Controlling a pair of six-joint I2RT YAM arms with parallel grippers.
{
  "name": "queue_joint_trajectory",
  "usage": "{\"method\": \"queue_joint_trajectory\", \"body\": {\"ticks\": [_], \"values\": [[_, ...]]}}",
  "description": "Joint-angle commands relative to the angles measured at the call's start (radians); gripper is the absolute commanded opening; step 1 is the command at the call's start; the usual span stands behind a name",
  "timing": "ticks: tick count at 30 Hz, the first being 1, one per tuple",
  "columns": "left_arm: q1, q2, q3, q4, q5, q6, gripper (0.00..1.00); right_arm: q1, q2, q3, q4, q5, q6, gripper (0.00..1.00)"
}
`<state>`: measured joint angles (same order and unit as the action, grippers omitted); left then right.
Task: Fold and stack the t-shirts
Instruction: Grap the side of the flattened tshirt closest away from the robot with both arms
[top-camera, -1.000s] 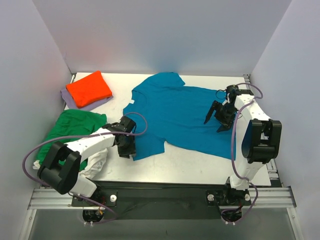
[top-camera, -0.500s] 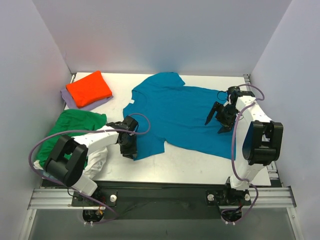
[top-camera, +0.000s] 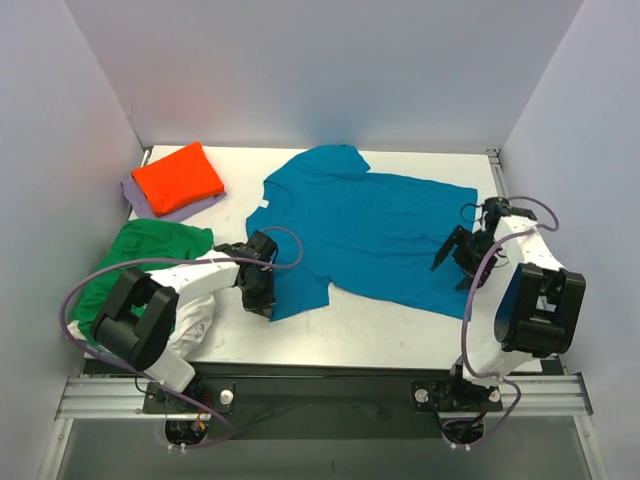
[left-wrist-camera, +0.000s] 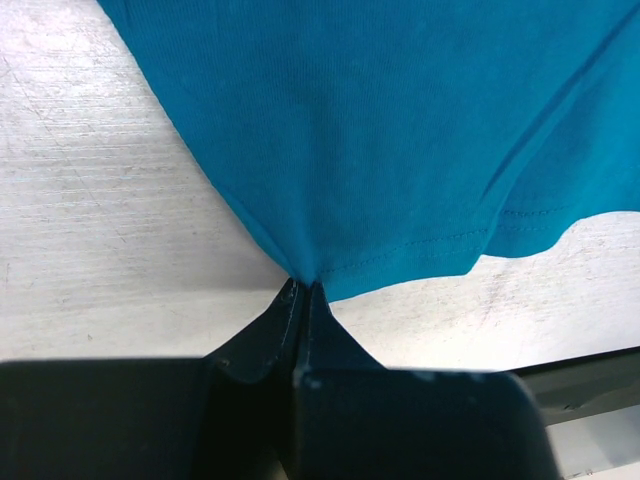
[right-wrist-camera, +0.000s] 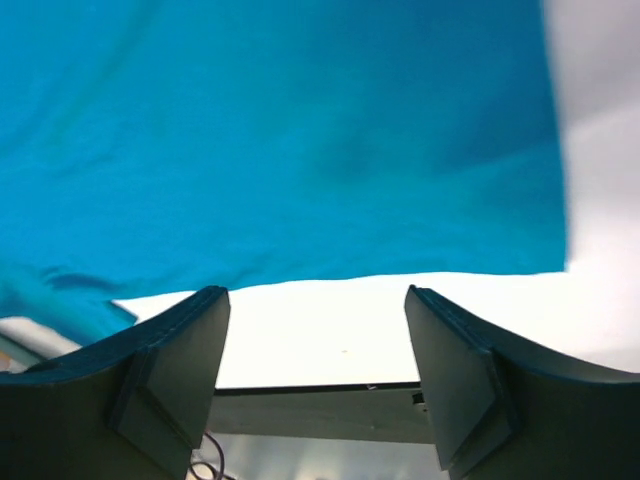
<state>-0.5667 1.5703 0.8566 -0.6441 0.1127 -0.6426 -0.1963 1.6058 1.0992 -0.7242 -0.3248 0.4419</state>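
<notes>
Quick status from my end: the teal-blue shirt (top-camera: 365, 225) is spread out flat across the middle of the counter (top-camera: 380, 330), neck end toward the left, bottom end toward the right. The left pincer (top-camera: 267, 309) is down at the shirt's near-left corner. On the left wrist cam its fingers (left-wrist-camera: 260, 340) are pressed together, with the stitched edge of the cloth pinched right at the tips, so that one's clamped on the fabric.

The right pincer (top-camera: 452, 268) sits at the shirt's right end with its jaws wide apart. The wrist cam shows the shirt's edge just ahead of the fingers (right-wrist-camera: 170, 350) and bare counter in the gap between them. I can't tell if it's touching the cloth.

The other shirts are all off to the left. The orange one (top-camera: 178, 177) is folded on top of the lavender one (top-camera: 133, 192) in the far-left corner. The green one (top-camera: 140, 255) is bunched up at the left edge, and the white one (top-camera: 195, 320) is crumpled just beside it, under the left arm.
</notes>
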Motion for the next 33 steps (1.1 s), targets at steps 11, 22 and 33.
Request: {"method": "queue_joint_trajectory", "body": {"ticks": [11, 22, 33], "values": [[-0.002, -0.081, 0.038, -0.049, 0.004, 0.012, 0.00, -0.258, -0.086, -0.233, -0.014, 0.141, -0.011, 0.49], [-0.002, -0.112, 0.029, -0.055, 0.051, -0.005, 0.00, -0.301, 0.051, -0.205, 0.023, 0.225, -0.008, 0.38], [-0.001, -0.062, 0.068, -0.062, 0.077, 0.006, 0.00, -0.301, 0.072, -0.234, 0.055, 0.237, 0.023, 0.29]]}}
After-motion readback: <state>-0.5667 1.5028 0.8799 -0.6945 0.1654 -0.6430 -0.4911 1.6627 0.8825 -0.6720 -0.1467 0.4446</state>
